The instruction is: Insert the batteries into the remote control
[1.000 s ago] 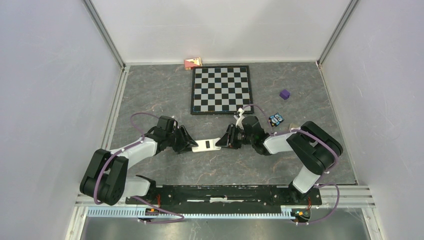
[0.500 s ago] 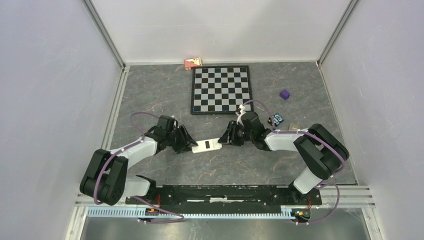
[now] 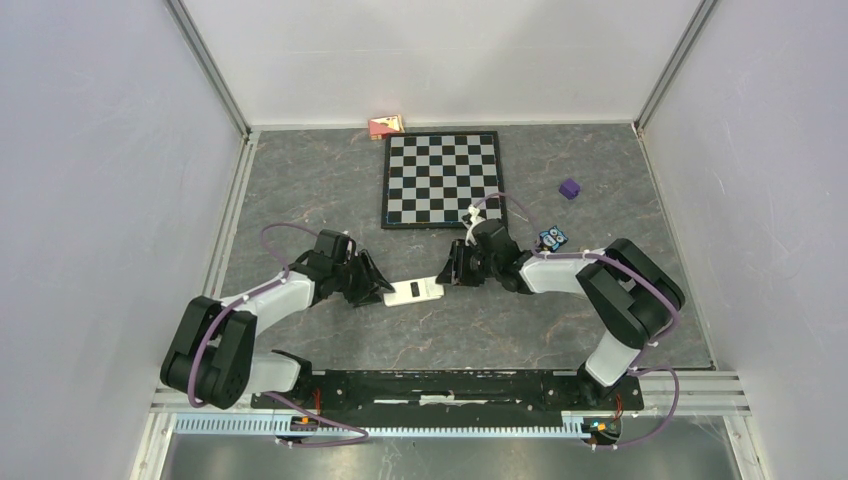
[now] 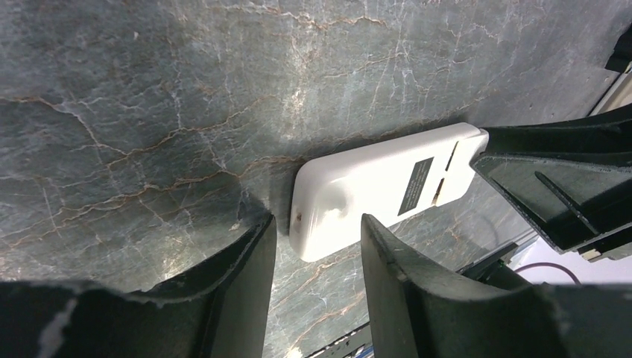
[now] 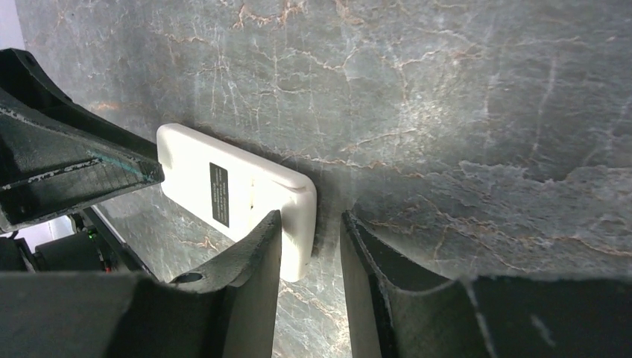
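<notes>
Nearest, just below centre in the overhead view, a white remote control (image 3: 413, 292) lies flat on the grey marbled table (image 3: 320, 190). Its upper face shows a dark label (image 4: 415, 186) and a thin seam beside it.

The left gripper (image 4: 318, 224) meets the remote's left end. Its jaws stand at a middle width and straddle that end; whether they actually pinch it cannot be told. The right gripper (image 5: 311, 216) is at the opposite end with its jaws partly open. One finger overlaps the remote's corner, and bare table shows between the remote and the other finger.

Farther up and to the right lies a small blue owl figure. Beyond it are a chessboard (image 3: 443, 180) at upper centre, a purple cube (image 3: 569, 188) to its right, and a small reddish box (image 3: 386, 125) against the back wall.

No batteries can be made out in any view.

The step in hand looks like steadying the remote from both ends, with the battery compartment seemingly unopened. The next move likely calls for one gripper to brace the body while the other works the cover free.
</notes>
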Motion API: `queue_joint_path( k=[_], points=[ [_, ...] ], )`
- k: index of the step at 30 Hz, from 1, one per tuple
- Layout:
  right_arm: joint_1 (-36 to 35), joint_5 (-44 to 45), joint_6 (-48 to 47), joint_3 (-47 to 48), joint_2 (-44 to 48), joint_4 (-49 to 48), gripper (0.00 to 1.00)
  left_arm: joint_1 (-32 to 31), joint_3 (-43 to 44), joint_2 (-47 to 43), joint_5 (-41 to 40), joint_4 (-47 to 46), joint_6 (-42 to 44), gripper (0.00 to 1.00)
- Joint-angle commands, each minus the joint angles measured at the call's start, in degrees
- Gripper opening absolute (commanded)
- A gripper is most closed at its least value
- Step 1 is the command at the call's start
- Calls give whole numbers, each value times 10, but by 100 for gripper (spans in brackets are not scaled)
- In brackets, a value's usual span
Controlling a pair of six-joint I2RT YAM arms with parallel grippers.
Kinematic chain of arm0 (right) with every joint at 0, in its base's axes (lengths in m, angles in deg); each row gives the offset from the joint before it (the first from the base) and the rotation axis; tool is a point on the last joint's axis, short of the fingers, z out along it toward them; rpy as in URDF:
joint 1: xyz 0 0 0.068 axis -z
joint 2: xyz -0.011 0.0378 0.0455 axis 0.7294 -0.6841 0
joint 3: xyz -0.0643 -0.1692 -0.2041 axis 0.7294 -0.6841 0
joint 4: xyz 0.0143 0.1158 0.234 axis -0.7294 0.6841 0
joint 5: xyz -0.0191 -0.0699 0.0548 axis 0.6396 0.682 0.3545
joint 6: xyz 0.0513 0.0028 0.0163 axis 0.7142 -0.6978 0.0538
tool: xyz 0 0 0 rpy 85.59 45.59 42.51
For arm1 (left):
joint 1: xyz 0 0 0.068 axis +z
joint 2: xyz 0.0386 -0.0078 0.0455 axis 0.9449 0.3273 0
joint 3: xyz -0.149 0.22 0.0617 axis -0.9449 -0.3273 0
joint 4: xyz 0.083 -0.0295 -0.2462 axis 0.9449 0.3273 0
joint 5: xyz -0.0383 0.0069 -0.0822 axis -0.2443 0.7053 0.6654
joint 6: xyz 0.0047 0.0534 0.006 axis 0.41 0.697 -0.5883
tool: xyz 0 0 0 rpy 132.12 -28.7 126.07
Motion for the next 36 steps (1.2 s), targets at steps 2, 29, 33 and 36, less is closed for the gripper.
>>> queue_joint_path(
  k=[2, 29, 33, 36],
  points=[
    [-17, 3, -19, 10, -4, 0, 39, 4, 6, 11, -8, 9, 22, 50],
    [-78, -12, 55, -61, -20, -113, 19, 4, -25, 51, 90, -87, -38, 29],
    [-91, -46, 106, -75, -36, -179, 18, 2, -28, 60, 106, -110, -48, 27],
    [-110, -56, 129, -67, -46, -198, 17, -1, -35, 64, 120, -134, -57, 23]
  ],
)
